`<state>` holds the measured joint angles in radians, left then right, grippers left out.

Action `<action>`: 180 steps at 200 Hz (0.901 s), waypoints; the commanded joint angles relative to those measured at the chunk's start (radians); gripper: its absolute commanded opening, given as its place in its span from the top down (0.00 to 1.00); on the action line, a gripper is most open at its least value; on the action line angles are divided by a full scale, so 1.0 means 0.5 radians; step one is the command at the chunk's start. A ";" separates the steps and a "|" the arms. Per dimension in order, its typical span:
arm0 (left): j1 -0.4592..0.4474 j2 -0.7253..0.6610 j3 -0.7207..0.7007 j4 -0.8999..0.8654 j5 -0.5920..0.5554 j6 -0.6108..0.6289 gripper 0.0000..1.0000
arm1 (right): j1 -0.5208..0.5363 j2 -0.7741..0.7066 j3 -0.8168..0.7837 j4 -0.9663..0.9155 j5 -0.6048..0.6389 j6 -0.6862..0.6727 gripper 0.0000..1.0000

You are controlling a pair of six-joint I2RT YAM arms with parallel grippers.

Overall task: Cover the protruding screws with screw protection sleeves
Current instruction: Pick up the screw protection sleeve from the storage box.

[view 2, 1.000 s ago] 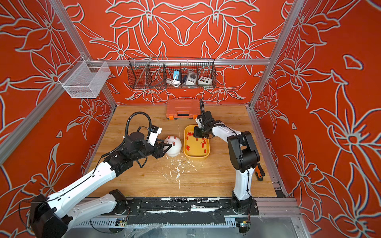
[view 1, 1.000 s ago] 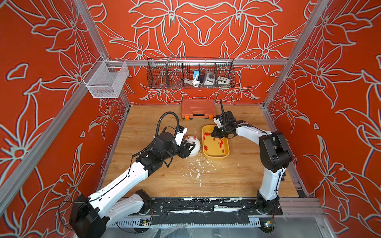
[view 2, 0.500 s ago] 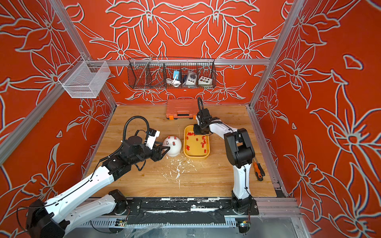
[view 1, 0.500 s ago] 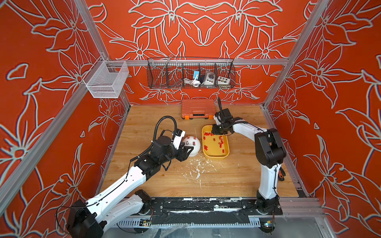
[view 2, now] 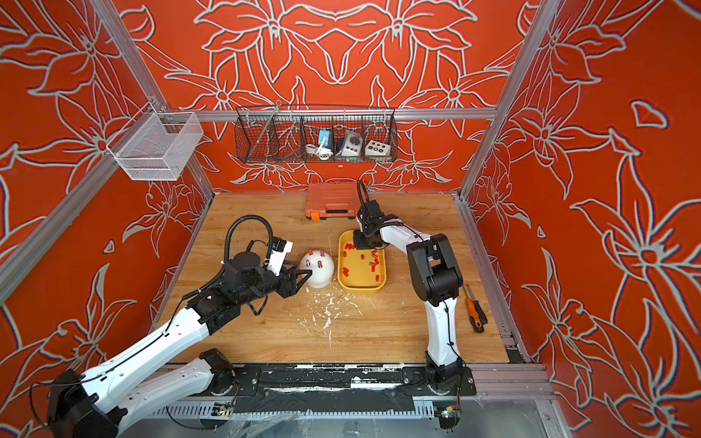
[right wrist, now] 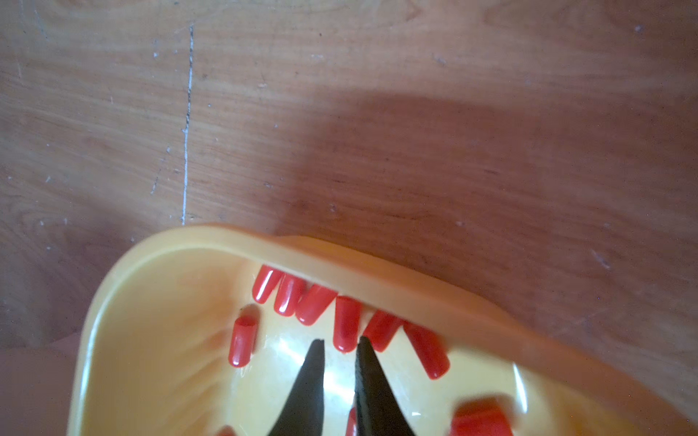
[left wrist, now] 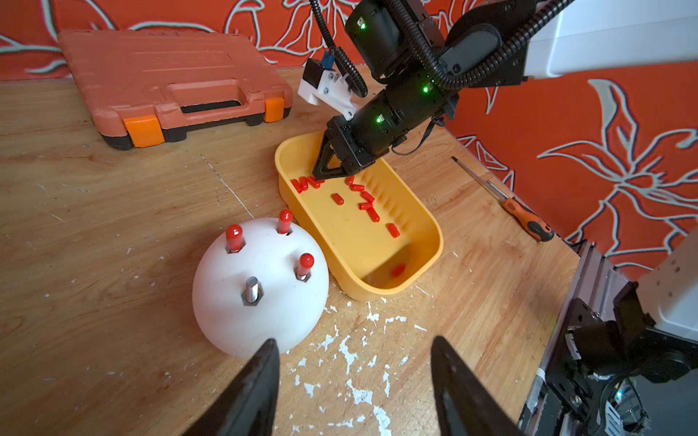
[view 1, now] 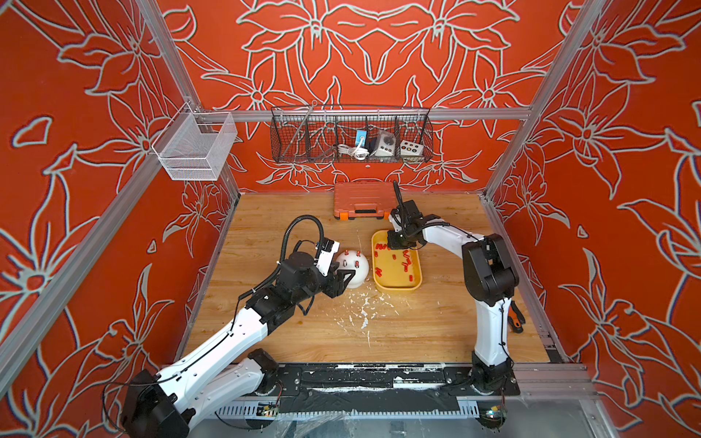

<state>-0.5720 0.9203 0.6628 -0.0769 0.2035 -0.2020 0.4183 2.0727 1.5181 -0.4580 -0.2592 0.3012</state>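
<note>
Red sleeves (right wrist: pixel 346 321) lie just beyond the narrowly parted, empty right end effector (right wrist: pixel 340 339).

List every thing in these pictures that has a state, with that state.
Bare screw: uncovered, upright in the white dome.
Three other screws: each capped with a red sleeve.
Tool case: closed.
Left gripper: open, empty.
Right gripper: slightly open, tips among loose sleeves in the tray.

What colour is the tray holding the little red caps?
Yellow. The tray shows best in the left wrist view.
</note>
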 commanded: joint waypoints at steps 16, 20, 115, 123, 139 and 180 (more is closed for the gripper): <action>0.012 -0.007 -0.016 0.066 -0.003 0.011 0.38 | 0.017 0.044 0.077 -0.070 0.064 -0.055 0.82; 0.012 -0.006 -0.016 0.066 -0.002 0.011 0.38 | 0.021 0.052 0.079 -0.073 0.064 -0.059 0.82; 0.011 -0.012 -0.031 0.068 -0.002 0.009 0.38 | 0.024 0.202 0.150 -0.182 0.100 -0.096 0.80; 0.012 -0.017 -0.031 0.068 -0.002 0.008 0.38 | 0.027 0.205 0.147 -0.185 0.098 -0.101 0.81; 0.012 -0.024 -0.037 0.074 -0.008 0.007 0.38 | 0.026 0.200 0.136 -0.170 0.098 -0.107 0.89; 0.012 -0.024 -0.048 0.085 -0.004 -0.006 0.38 | 0.030 0.151 0.107 -0.143 0.088 -0.124 0.94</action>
<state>-0.5701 0.9203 0.6483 -0.0589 0.2035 -0.2024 0.4267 2.1441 1.5772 -0.5053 -0.2401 0.2531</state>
